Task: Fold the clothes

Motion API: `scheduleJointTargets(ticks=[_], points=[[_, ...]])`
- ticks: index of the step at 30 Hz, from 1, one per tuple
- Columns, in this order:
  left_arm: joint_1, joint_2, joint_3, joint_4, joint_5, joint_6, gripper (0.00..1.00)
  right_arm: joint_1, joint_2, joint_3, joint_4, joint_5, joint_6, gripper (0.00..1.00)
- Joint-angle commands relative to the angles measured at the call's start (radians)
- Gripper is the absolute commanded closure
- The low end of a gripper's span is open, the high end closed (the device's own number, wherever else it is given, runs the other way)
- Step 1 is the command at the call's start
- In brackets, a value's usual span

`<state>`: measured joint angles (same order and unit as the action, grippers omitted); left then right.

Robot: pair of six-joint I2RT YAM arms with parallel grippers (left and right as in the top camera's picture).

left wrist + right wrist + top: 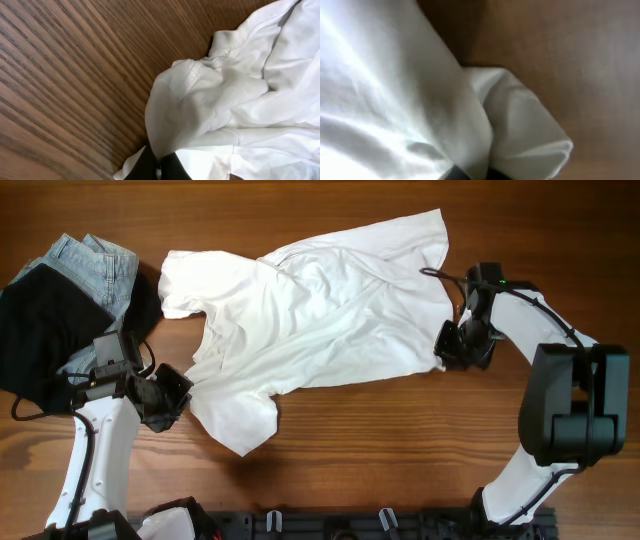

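The white T-shirt [320, 320] lies crumpled across the middle of the wooden table, its print hidden. My left gripper [178, 395] is shut on the shirt's left lower edge; in the left wrist view the white cloth [210, 100] bunches between the dark fingers [159, 171]. My right gripper [447, 345] is shut on the shirt's right edge; in the right wrist view a fold of white cloth [470, 115] is pinched between the fingers [472, 175].
A black garment [40, 330] and a light-blue denim piece [95, 265] lie piled at the far left, beside my left arm. A dark rail [330, 525] runs along the table's front edge.
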<state>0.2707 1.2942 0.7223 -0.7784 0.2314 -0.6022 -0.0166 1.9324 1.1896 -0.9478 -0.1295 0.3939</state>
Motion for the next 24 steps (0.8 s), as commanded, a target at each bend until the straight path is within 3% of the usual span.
scheduleJointTargets(ticks=[1, 3, 8, 12, 15, 17, 18, 19, 21, 24], points=[[0.006, -0.003, 0.010, 0.003, -0.020, 0.023, 0.96, -0.023, -0.031, 0.027, -0.090, 0.086, -0.003, 0.93], [0.006, -0.003, 0.010, 0.003, -0.020, 0.023, 0.96, -0.045, -0.087, 0.043, -0.105, 0.097, -0.029, 0.75], [0.006, -0.003, 0.010, 0.003, -0.020, 0.023, 0.96, -0.047, -0.097, 0.034, -0.103, 0.145, -0.055, 0.69], [0.006, -0.003, 0.010, 0.003, -0.020, 0.023, 0.96, -0.047, -0.132, 0.044, 0.024, 0.107, -0.224, 0.63], [0.006, -0.003, 0.010, 0.004, -0.020, 0.023, 0.96, -0.047, -0.117, 0.039, 0.057, 0.137, -0.252, 0.96], [0.006, -0.003, 0.010, 0.003, -0.020, 0.023, 0.96, -0.052, -0.116, 0.039, 0.148, 0.341, -0.085, 0.94], [0.006, -0.003, 0.010, 0.003, -0.020, 0.023, 0.96, -0.065, -0.117, 0.039, 0.208, 0.383, -0.050, 0.78], [0.006, -0.003, 0.010, 0.003, -0.020, 0.023, 0.96, -0.075, -0.117, 0.040, 0.234, 0.368, -0.050, 0.72], [0.006, -0.003, 0.010, 0.003, -0.020, 0.023, 0.96, -0.084, -0.117, 0.048, 0.227, 0.307, -0.066, 0.34], [0.006, -0.003, 0.010, 0.004, -0.020, 0.023, 0.94, -0.083, -0.122, 0.048, 0.068, 0.217, -0.124, 0.29]])
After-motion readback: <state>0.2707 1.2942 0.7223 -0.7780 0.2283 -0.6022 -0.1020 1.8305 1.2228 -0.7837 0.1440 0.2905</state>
